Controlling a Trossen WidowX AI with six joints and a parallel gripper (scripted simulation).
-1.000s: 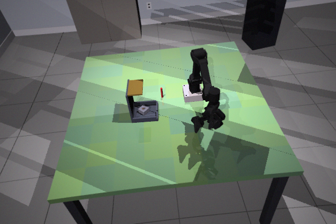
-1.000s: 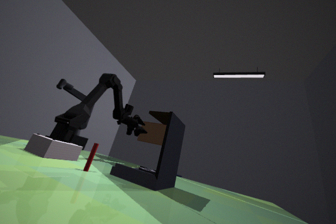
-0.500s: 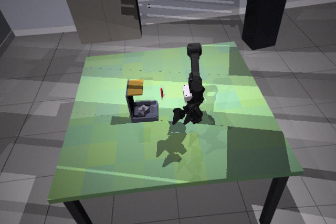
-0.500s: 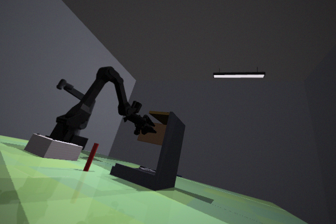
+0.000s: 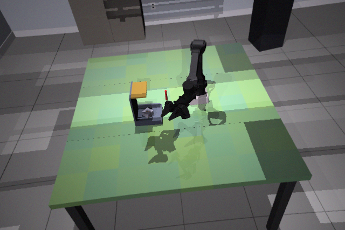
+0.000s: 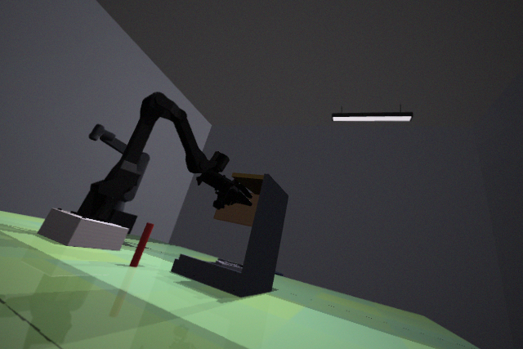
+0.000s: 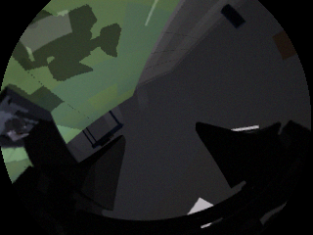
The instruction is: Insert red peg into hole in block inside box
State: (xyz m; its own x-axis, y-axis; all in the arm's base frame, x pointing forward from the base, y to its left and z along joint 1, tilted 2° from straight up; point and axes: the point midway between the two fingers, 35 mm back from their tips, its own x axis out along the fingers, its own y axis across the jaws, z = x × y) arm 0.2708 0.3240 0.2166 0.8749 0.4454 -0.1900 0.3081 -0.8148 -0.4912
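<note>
The red peg [image 5: 166, 95] [image 6: 141, 244] stands upright on the table, a little in front of the box's open side. The dark grey box [image 5: 149, 122] [image 6: 270, 235] has a tall back wall with the flat orange roof [image 5: 138, 89] [image 6: 247, 176] sticking out from its top. The pale block [image 5: 147, 112] [image 6: 230, 263] sits on the box floor; its hole is too small to make out clearly. My gripper [image 5: 165, 118] [image 6: 251, 200] [image 7: 160, 132] is open and empty, raised well above the table, with its fingers tilted. The peg is not visible in the wrist view.
The arm's pale base [image 5: 202, 99] [image 6: 96, 233] stands on the green table [image 5: 111, 163] [image 6: 337, 315], on the far side of the peg from the box. The box's low side walls border its floor. A tall cabinet and a black column stand beyond the table.
</note>
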